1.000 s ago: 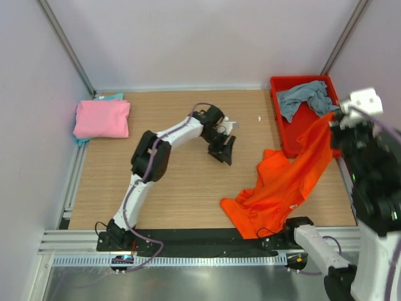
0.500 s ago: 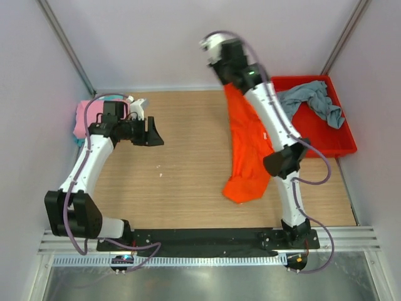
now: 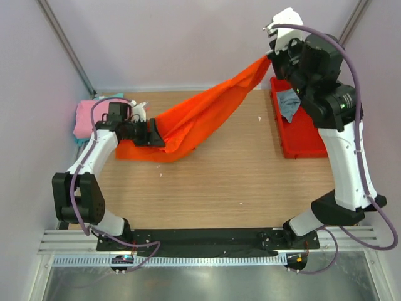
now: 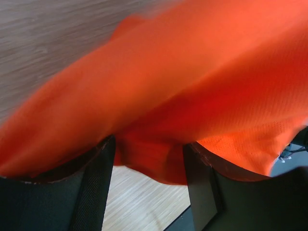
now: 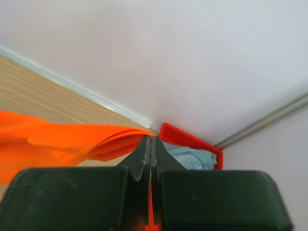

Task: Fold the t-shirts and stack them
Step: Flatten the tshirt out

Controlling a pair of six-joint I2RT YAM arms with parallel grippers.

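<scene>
The bright orange t-shirt [image 3: 200,116] is stretched in the air from back right down to the table at the left. My right gripper [image 3: 269,59] is raised high by the back wall and shut on its upper edge [image 5: 152,139]. The shirt's lower end lies bunched on the table at my left gripper [image 3: 155,133]. In the left wrist view the orange cloth [image 4: 192,72] drapes over and between the left gripper's wide-apart jaws [image 4: 149,144]. A folded pink t-shirt [image 3: 88,119] lies at the far left with a teal edge [image 3: 79,141] under it. A grey-blue t-shirt [image 3: 288,103] lies in the bin.
The rigid red plastic bin [image 3: 307,135] stands at the back right of the wooden table, below my right arm; it also shows in the right wrist view [image 5: 185,134]. Walls close in the back and both sides.
The right gripper has swung from the middle back to high at the back right. The orange shirt, which hung down mid-table, now stretches left to the left gripper, which stayed near the pink shirt.
</scene>
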